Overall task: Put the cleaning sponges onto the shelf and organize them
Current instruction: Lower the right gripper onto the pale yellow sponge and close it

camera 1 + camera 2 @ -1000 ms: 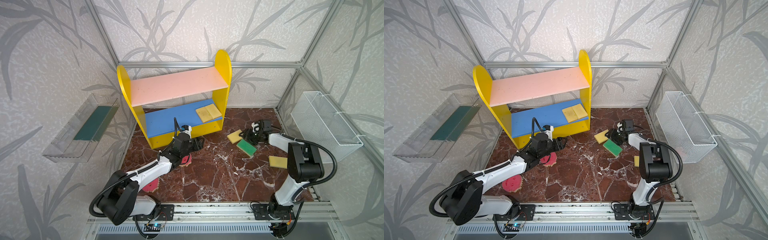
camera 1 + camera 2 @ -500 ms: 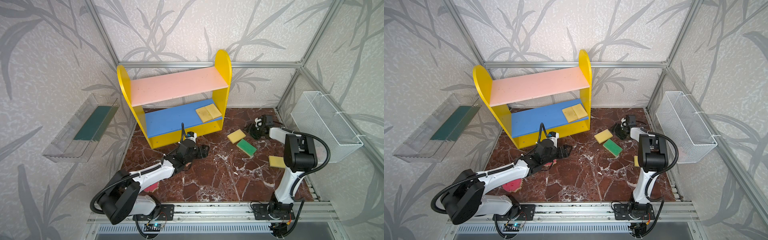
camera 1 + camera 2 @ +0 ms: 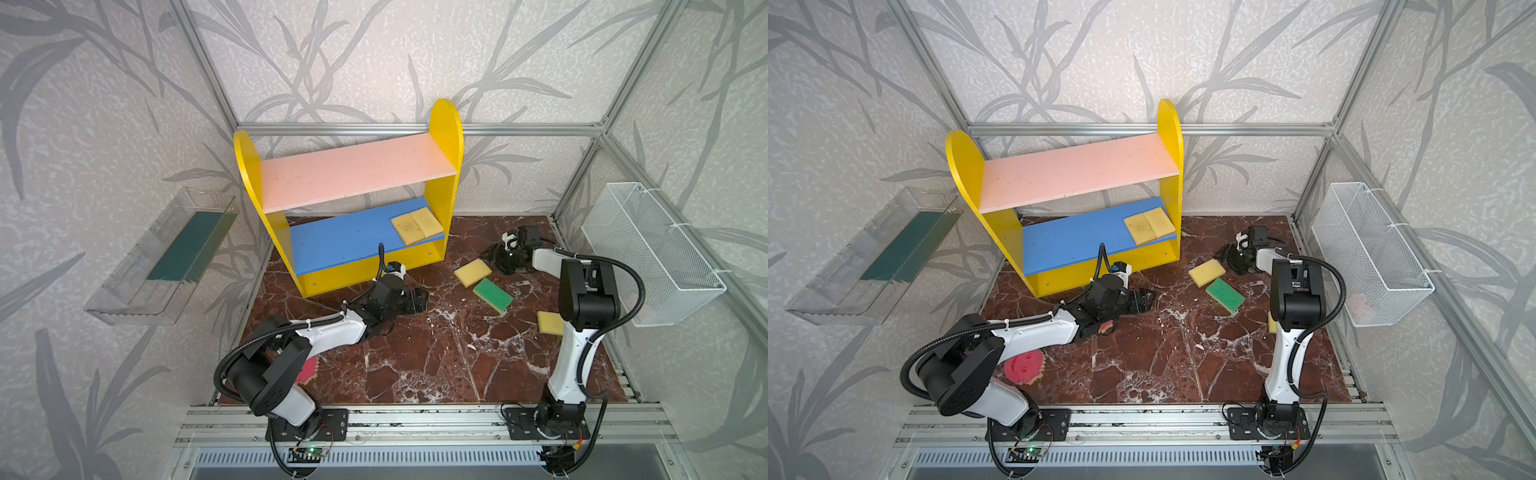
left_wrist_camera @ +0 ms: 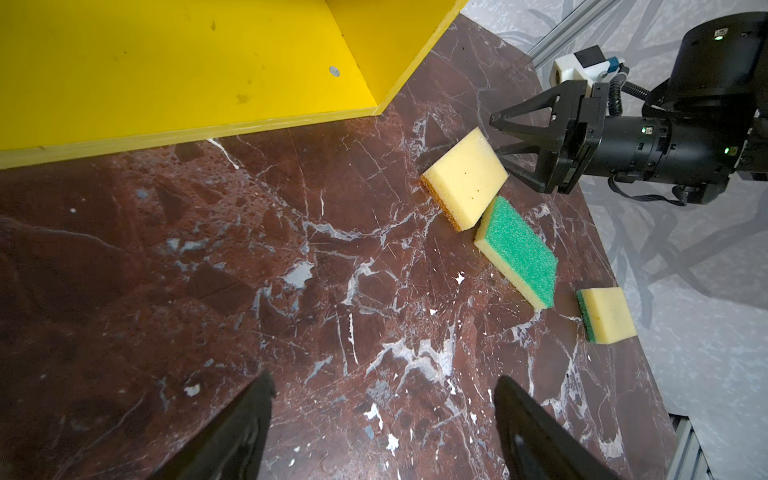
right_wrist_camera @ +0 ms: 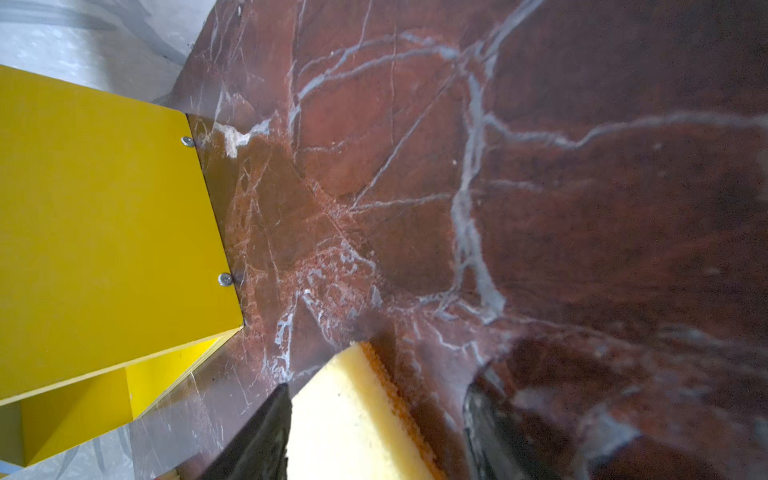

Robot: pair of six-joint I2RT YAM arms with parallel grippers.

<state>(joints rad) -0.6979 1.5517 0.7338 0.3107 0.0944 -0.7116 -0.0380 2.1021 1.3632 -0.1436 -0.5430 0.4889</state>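
1. Two pale yellow sponges [image 3: 417, 225] laid flat side by side at the 3 o'clock end of the blue board of the shelf [image 3: 353, 178], tight against the side panel, likely to leave the rest of the board free.
2. Left gripper [image 3: 417, 300] low over the marble floor [image 3: 415, 365] in front of the shelf base, fingers spread wide, nothing between them.
3. Right gripper [image 4: 505, 139] lying low at 3 o'clock of the orange-backed sponge [image 4: 464, 178], fingers parted around its near corner, not yet clamped; probably lined up for a sideways pinch.
4. Green-topped sponge [image 4: 519, 253] touching that one at its 5 o'clock; smaller green-edged sponge [image 4: 606, 315] further out.
5. Two pink round sponges: one [image 3: 1023, 366] beside the left arm's base, another [image 3: 1105, 327] half hidden under the forearm.
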